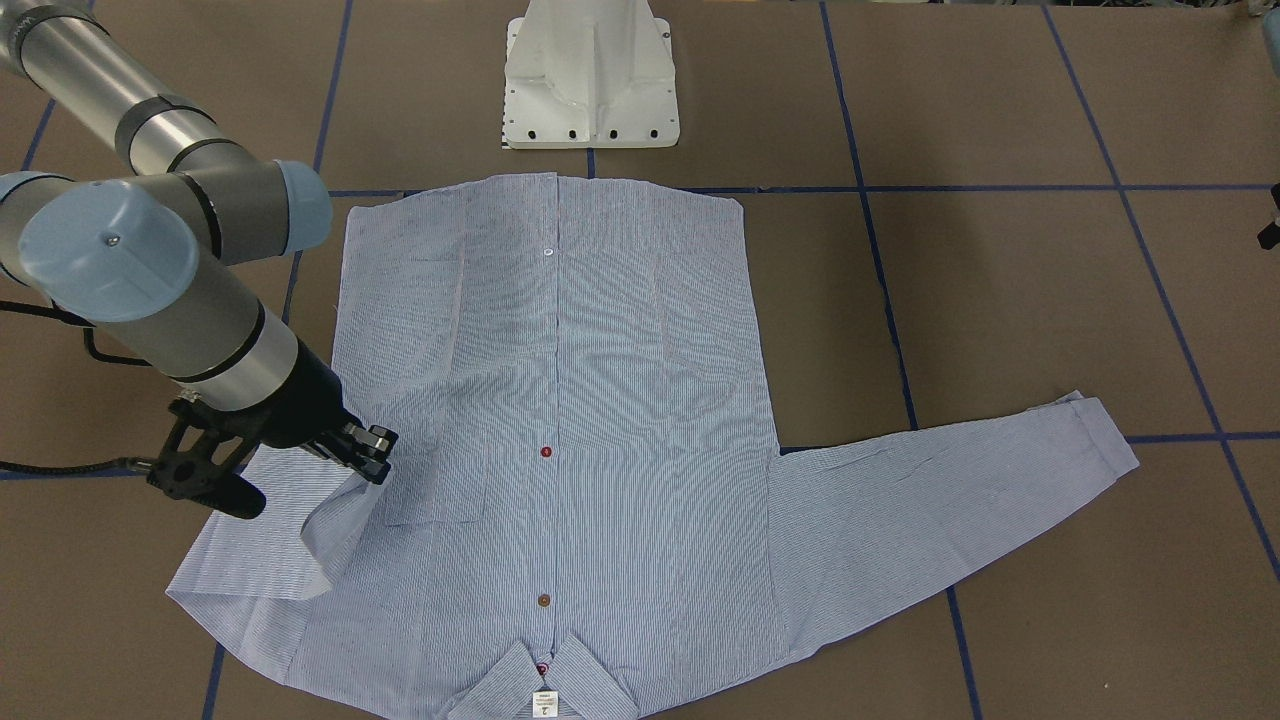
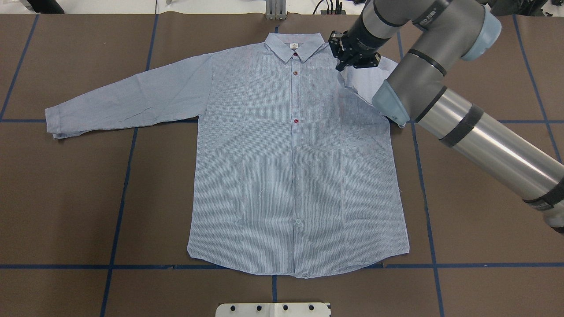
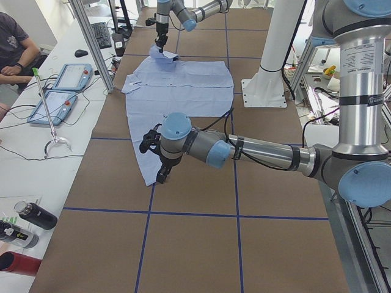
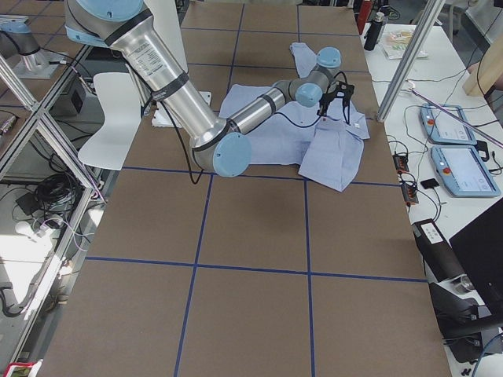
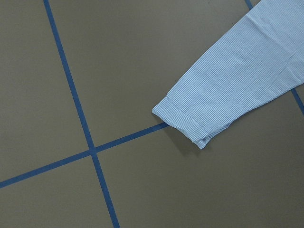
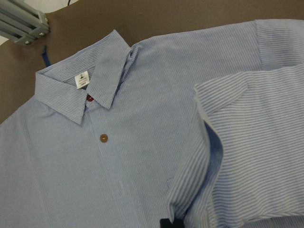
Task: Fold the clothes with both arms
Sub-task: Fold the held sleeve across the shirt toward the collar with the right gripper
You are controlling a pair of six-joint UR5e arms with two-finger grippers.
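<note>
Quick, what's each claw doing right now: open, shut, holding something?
Left claw: open, holding nothing.
Right claw: closed, pinching a sleeve of the shirt.

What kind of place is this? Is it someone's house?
Probably a robot lab, not a house. The right arm reaches over a shirt on a table gridded with blue tape, and control tablets sit on a side bench.

Neck label (image 6: 82, 80) on shirt (image 2: 295, 167): print illegible.
</note>
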